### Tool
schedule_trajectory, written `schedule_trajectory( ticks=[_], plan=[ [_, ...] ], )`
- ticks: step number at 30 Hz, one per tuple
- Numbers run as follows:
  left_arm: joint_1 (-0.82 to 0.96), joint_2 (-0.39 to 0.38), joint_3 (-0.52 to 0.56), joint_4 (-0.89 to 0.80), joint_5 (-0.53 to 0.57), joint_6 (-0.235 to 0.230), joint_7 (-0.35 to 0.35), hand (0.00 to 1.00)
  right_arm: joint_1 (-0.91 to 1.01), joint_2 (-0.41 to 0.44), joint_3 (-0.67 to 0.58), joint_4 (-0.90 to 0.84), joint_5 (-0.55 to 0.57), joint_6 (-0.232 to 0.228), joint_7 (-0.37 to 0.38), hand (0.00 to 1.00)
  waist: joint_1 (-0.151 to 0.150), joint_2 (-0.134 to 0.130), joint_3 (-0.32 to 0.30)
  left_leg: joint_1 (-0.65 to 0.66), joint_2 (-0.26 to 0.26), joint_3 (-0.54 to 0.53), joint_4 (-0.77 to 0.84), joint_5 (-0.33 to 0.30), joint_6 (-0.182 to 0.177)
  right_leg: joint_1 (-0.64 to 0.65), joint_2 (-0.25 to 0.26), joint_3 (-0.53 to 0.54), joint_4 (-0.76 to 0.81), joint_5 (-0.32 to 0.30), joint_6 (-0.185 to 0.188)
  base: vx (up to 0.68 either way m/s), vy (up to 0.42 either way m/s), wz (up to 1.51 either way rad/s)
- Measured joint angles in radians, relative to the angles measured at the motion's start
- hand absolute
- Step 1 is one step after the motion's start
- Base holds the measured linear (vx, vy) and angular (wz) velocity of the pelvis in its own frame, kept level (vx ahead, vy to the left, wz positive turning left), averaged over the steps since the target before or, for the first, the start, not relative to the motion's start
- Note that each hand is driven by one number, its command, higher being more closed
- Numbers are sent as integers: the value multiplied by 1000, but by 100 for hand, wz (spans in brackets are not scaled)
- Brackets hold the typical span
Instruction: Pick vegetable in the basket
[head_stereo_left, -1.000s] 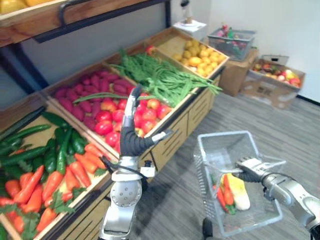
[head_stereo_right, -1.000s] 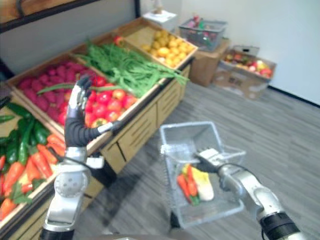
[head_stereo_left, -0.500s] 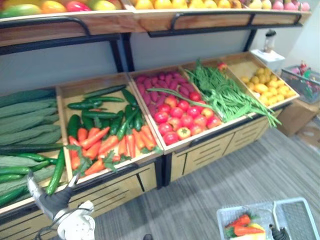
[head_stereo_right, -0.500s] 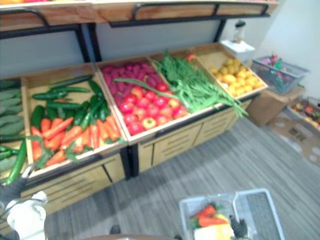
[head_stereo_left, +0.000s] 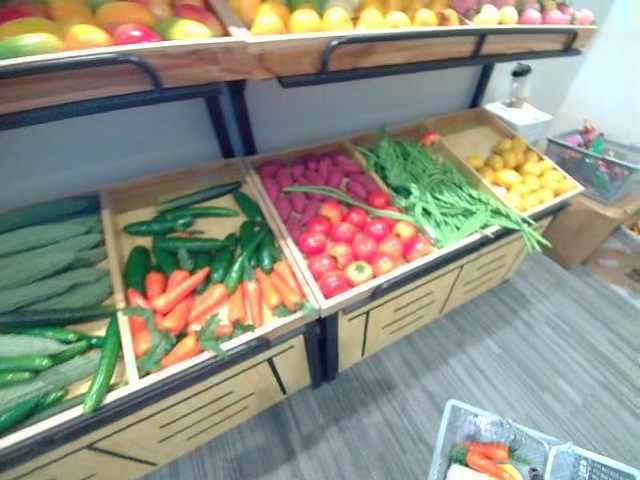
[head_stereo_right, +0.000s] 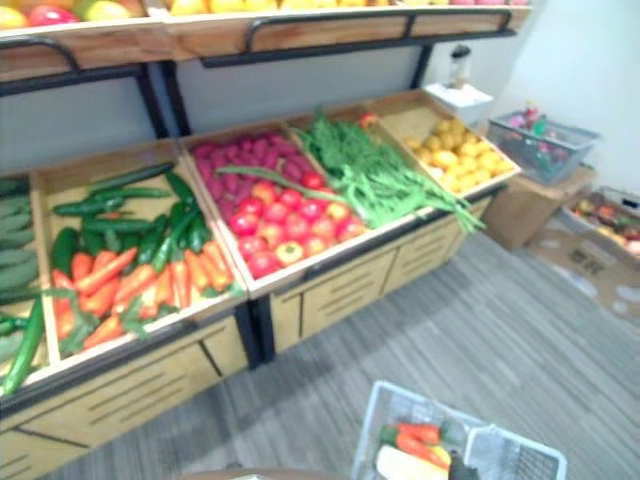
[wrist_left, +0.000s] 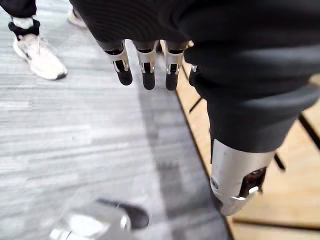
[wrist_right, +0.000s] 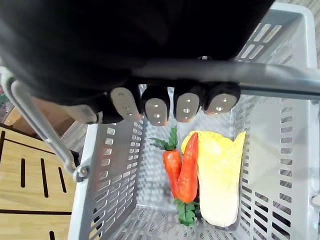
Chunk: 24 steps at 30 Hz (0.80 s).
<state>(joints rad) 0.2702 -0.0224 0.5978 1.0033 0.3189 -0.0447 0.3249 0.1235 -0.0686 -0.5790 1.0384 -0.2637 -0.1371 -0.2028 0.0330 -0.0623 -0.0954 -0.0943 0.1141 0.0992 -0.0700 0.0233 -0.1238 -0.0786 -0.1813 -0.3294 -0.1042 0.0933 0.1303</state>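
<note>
The basket (head_stereo_right: 372, 425) is at the lower right corner of both eye views, on the right side of the robot, above the grey floor (head_stereo_left: 480, 340). In the right wrist view the right hand (wrist_right: 165, 107) is at the top of the frame. Its fingers (wrist_right: 187, 106) are curled side by side round the grey handle (wrist_right: 250, 76), which runs across the basket.

The vegetables lie on the bottom of the basket, in the lower middle of the right wrist view. Two carrots (wrist_right: 188, 167) lie close together, with green leaves at both ends. A pale yellow cabbage (wrist_right: 218, 177) lies just beside them and touches the longer one.

In the left wrist view the left hand (wrist_left: 145, 62) hangs over the floor, next to the wooden front of the stand (wrist_left: 300, 165). Its fingers (wrist_left: 121, 64) are straight and close together, and the thumb (wrist_left: 237, 175) stands apart from them. A person's white shoe (wrist_left: 37, 55) is in the upper left corner of that view.

The stand fills the middle of the eye views. From left to right its bins hold cucumbers (head_stereo_left: 45, 260), a carrot bin (head_stereo_left: 210, 305) with dark green vegetables behind, tomatoes (head_stereo_left: 355, 245), green beans (head_stereo_left: 440, 195) and yellow fruit (head_stereo_left: 515, 165). A shelf (head_stereo_left: 300, 50) with more fruit runs along the top edge.
</note>
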Motion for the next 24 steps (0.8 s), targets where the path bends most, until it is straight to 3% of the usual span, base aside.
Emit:
schedule_trajectory(
  ticks=[2, 4, 6, 14, 16, 19, 20, 21, 23, 24],
  plan=[
    [-19, 34, -49, 23, 7, 0, -72, 0, -8, -1, 3, 1, -4, 1, 11, 100, -5, 1, 0, 11, 3, 22, 0, -3, -1, -3, 4, 22, 0, 6, 0, 107, -5, -32],
    [-45, 51, -78, 35, 4, 0, -101, 0, -13, -2, 30, 10, -5, 2, 15, 100, -13, 2, 0, 19, 4, 33, 2, -9, -5, -3, 6, 39, 0, 7, 0, 74, -4, -22],
    [-61, 59, -108, 39, -12, 1, -107, 0, -29, 0, 62, 33, -5, 1, 19, 100, -30, 2, 3, 29, 6, 47, 1, -17, -7, -3, 8, 50, 0, 6, -1, 61, 0, -22],
    [-90, 68, -168, 64, -61, 3, -88, 0, -46, 1, 114, 48, 0, 1, 39, 100, -43, 0, 17, 66, 5, 103, 7, -49, -7, -3, 8, 105, 2, 1, 2, 30, 4, -20],
    [-91, 73, -169, 63, -61, 2, -88, 0, -54, 0, 112, 51, 6, 0, 39, 100, -43, 1, 28, 65, 9, 120, 64, -89, -5, -5, 5, 130, 30, -13, 4, 20, 17, -38],
    [-109, 64, -182, 61, -61, 1, -87, 0, -68, -1, 69, 36, 39, -15, 38, 100, -55, 31, 83, -10, 69, 145, 386, -280, 6, -53, 13, 199, 201, -90, 18, -35, 46, -55],
    [-111, 64, -187, 61, -61, 1, -87, 0, -69, 1, 63, 32, 48, -18, 38, 100, -56, 33, 87, -18, 79, 157, 418, -299, 9, -61, 17, 213, 217, -91, 18, -42, 106, -70],
    [-122, 67, -194, 61, -58, 2, -83, 0, -72, 13, 53, 16, 51, -20, 38, 100, -60, 30, 102, -26, 92, 190, 467, -326, 15, -80, 24, 241, 238, -76, 25, -54, 134, -95],
    [-138, 66, -201, 59, -37, 3, -65, 0, -76, 46, 59, -44, 70, -22, 36, 100, -58, 36, 130, -26, 133, 266, 511, -358, 26, -139, 58, 268, 269, 7, -14, -145, 172, -123],
    [-138, 66, -207, 50, -29, 3, -63, 0, -83, 63, 74, -66, 70, -23, 35, 100, -55, 31, 134, -21, 149, 328, 511, -361, 35, -173, 76, 264, 248, 85, -40, -260, 208, -181]
  ],
)
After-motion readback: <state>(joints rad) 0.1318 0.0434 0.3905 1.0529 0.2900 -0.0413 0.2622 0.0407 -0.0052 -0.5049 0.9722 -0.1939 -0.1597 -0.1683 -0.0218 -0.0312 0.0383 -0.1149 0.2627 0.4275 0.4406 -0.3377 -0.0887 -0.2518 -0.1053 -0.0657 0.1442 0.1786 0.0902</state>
